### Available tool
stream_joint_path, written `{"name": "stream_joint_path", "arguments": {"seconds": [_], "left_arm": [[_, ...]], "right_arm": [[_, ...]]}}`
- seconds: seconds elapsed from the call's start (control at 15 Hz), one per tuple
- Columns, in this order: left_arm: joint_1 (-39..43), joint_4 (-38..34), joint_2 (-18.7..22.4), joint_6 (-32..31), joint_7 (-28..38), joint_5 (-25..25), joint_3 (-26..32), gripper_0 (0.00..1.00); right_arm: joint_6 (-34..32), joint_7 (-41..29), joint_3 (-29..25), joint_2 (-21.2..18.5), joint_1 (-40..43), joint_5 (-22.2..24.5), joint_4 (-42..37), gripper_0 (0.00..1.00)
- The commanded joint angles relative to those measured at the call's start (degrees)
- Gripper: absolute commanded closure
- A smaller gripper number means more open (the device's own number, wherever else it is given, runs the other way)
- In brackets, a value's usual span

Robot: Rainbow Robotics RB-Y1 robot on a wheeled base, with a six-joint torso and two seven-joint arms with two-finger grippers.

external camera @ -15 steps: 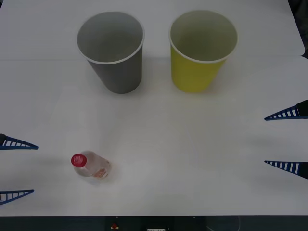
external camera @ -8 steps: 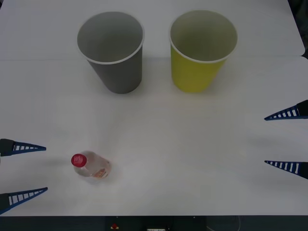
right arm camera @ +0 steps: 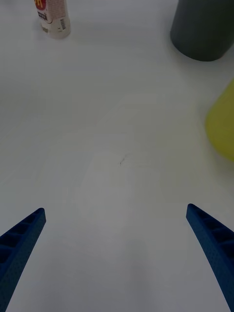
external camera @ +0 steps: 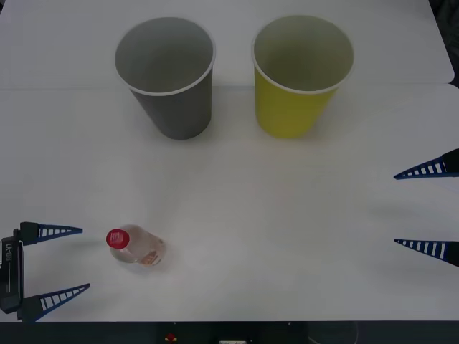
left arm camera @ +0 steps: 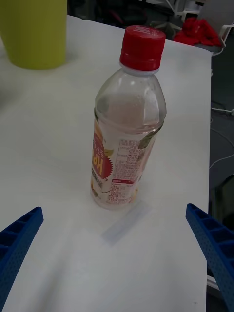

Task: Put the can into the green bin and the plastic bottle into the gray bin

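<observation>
From the front, my left gripper (external camera: 61, 261) sits spread wide just beside the plastic bottle (external camera: 136, 246), lined up to straddle it; my right gripper (external camera: 429, 209) waits splayed at the worktop's (external camera: 237, 215) far side. The gray bin (external camera: 168, 75) stands well beyond, next to a yellow cup (external camera: 301, 75).

My right wrist view looks across bare white worktop.

My left wrist view has the bottle upright and centred (ungripped), with room clutter behind.

Upright yellow cup (external camera: 301, 79) on white table (external camera: 287, 236)
</observation>
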Motion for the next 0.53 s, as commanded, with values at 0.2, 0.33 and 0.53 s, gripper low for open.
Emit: {"name": "stream_joint_path", "arguments": {"seconds": [0.2,0.33,0.53], "left_arm": [[-1.0,2.96,-4.38,0.47,-2.26,0.7,-1.89,0.0],[-1.0,3.05,-6.14,1.52,-2.87,0.88,-2.51,0.0],[-1.7,3.05,-7.72,4.16,-3.58,1.14,-4.36,0.0]], "right_arm": [[0.0,0.0,0.0,0.0,0.0,0.0,0.0,0.0],[0.0,0.0,0.0,0.0,0.0,0.0,0.0,0.0],[0.0,0.0,0.0,0.0,0.0,0.0,0.0,0.0]]}}
